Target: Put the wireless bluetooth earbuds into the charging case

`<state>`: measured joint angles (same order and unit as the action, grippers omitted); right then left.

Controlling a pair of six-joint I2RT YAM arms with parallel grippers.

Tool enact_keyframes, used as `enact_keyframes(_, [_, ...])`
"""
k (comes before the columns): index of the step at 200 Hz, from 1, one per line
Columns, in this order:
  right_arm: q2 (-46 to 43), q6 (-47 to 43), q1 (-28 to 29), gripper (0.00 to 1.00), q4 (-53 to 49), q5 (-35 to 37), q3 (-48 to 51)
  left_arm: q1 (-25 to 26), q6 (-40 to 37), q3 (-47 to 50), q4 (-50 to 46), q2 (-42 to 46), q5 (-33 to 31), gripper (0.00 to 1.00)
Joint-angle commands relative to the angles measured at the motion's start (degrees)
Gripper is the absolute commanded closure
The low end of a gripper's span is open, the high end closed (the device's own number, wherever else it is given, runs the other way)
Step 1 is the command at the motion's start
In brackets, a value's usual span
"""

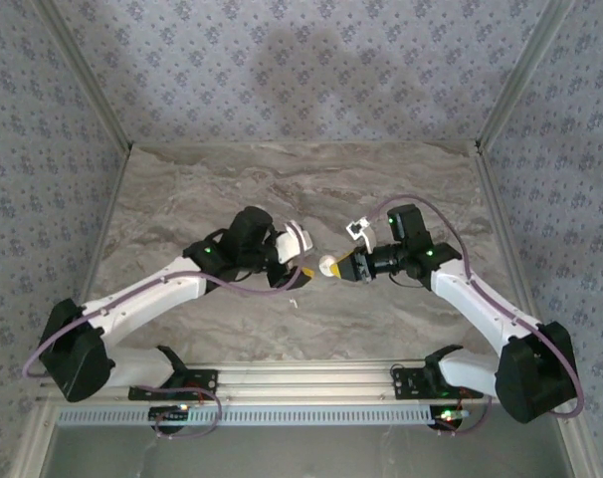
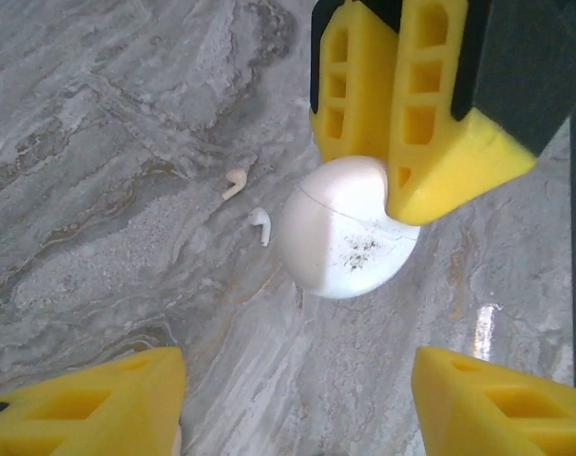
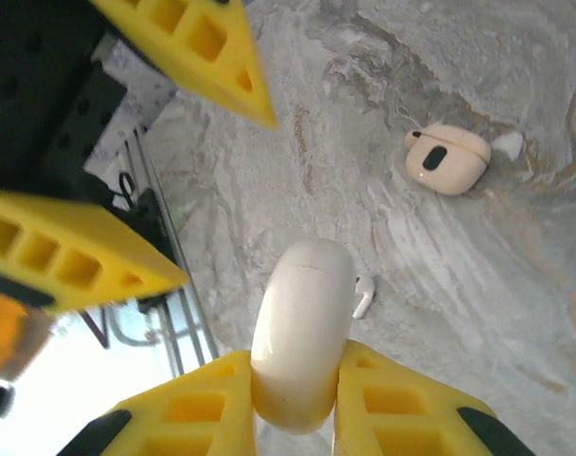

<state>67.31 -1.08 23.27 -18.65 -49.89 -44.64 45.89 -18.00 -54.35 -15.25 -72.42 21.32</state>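
While the right claw (image 3: pixel 302 380) clamps a cream-white pod (image 3: pixel 302 313) and the left claw (image 2: pixel 297 370) hangs open, the earbuds (image 2: pixel 260 226) lie on the table well below that pod, the tan charging case (image 3: pixel 447 159) well ahead of the right claw. Tiny, light and slick, they likely need a fingertip pinch across the stem.

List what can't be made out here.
- Top external: an earbud is a mere speck on the table, too small to read its shape.
- Right wrist: an earbud is half hidden behind the charging case in the right gripper.
- Left wrist: the right gripper's fingers cover the case's top; the bottom edge cuts off the left gripper.
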Motion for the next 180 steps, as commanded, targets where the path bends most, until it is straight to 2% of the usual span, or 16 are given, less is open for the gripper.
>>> enact_keyframes(1, [-1.0,-20.1,0.1,0.79,-6.0,-1.0,-3.1,-0.4,-3.9,0.1,-3.9,3.2,7.5,0.37])
enact_keyframes(36, [-0.8,-40.1,2.0,0.77,-11.5,-1.5,-5.3,-0.4,-15.8,1.6,-7.6,6.1,15.8,0.39])
enact_keyframes(48, [-0.5,-42.7,2.9,0.77,-12.3,-0.7,-6.3,-0.4,-19.2,2.2,-8.6,6.5,17.8,0.41])
enact_keyframes(66, [0.3,-47.6,3.9,0.77,-15.0,-1.5,-8.2,-0.4,-19.3,2.0,-8.6,6.3,18.1,0.42])
enact_keyframes(120, [2.7,-53.1,8.6,0.77,-17.2,-1.4,-10.7,-0.4,-19.2,-0.2,-10.1,3.6,16.7,0.46])
enact_keyframes(180, [3.2,-54.3,9.4,0.78,-16.6,-4.2,-11.0,-0.3,-19.2,0.0,-9.1,3.1,15.8,0.47])
